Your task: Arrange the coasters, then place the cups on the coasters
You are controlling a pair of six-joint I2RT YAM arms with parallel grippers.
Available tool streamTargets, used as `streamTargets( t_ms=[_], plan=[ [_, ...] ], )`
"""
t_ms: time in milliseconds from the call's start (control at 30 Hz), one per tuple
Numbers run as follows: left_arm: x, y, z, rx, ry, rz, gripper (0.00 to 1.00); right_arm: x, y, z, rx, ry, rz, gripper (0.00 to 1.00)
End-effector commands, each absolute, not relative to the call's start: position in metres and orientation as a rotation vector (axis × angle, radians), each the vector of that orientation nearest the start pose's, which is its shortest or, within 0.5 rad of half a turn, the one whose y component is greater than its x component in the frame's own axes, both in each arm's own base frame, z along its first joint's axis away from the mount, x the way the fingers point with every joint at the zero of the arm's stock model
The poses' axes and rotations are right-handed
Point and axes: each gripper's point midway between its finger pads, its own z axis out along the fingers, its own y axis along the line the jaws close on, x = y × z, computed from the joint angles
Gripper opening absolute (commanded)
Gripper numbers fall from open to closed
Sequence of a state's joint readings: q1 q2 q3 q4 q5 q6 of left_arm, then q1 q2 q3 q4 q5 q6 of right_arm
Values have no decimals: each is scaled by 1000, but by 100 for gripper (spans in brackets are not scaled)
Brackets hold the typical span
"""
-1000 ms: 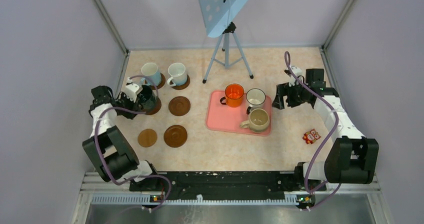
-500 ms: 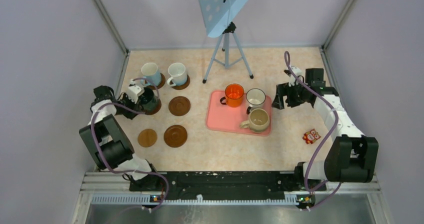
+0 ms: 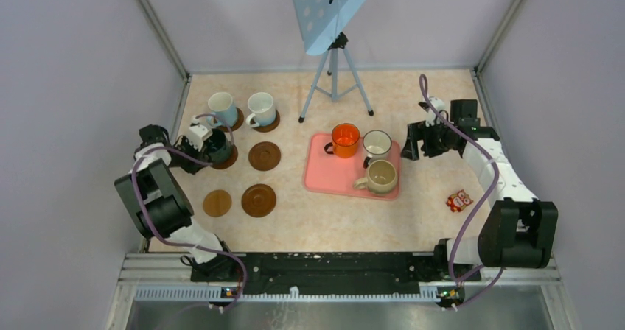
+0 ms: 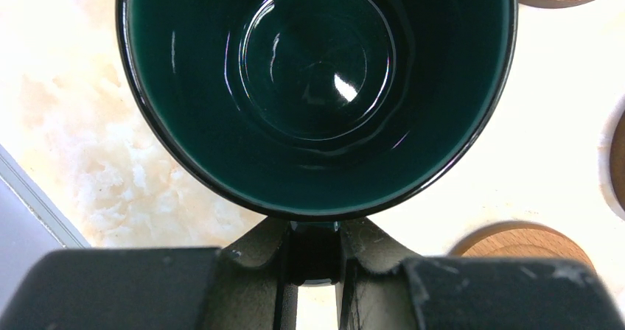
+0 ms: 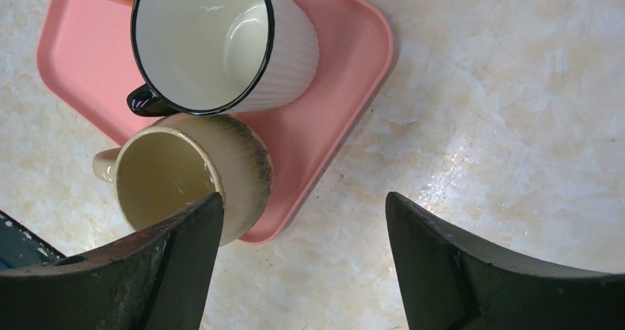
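Top external, pink tray (image 3: 323, 175) holds three mugs (image 3: 381, 176), left tool (image 4: 313, 267) clamps green mug (image 4: 317, 87), right tool (image 5: 302, 256) apart

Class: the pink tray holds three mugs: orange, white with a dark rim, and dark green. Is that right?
No. The third mug on the pink tray is the beige mug, not a dark green one; the orange mug and white dark-rimmed mug are there as stated. The top external view shows it: the dark green mug is held by the left end effector, off the tray.
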State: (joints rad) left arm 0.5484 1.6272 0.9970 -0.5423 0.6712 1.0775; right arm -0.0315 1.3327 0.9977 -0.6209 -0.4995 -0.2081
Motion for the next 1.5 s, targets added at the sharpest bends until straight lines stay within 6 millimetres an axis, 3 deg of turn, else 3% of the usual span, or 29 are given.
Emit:
streamTargets(
  t_ms=[0, 333, 667, 900, 1000, 1067, 1100, 1133, 1300, 1467],
  plan=[
    [356, 114, 80, 830, 2143, -184, 5, 325, 67, 150, -422, 2344, 521, 80],
    [351, 114, 68, 827, 2171, -195, 19, 325, 67, 151, -423, 2347, 520, 80],
    [344, 114, 69, 833, 2193, -179, 47, 325, 68, 151, -421, 2346, 525, 80],
    [333, 113, 87, 861, 2195, -152, 65, 325, 68, 152, -426, 2335, 521, 80],
    [327, 113, 95, 874, 2196, -127, 81, 325, 69, 152, -425, 2328, 534, 80],
    [326, 112, 106, 860, 2192, -118, 87, 326, 70, 153, -428, 2324, 538, 80],
    [327, 112, 115, 840, 2182, -114, 97, 326, 70, 153, -431, 2322, 540, 80],
    [328, 110, 126, 827, 2167, -116, 99, 326, 70, 153, -432, 2321, 542, 80],
    [337, 89, 187, 797, 2037, -154, 99, 325, 73, 152, -442, 2315, 560, 80],
    [350, 55, 219, 757, 2036, -188, 99, 326, 74, 152, -438, 2305, 569, 80]
  ],
)
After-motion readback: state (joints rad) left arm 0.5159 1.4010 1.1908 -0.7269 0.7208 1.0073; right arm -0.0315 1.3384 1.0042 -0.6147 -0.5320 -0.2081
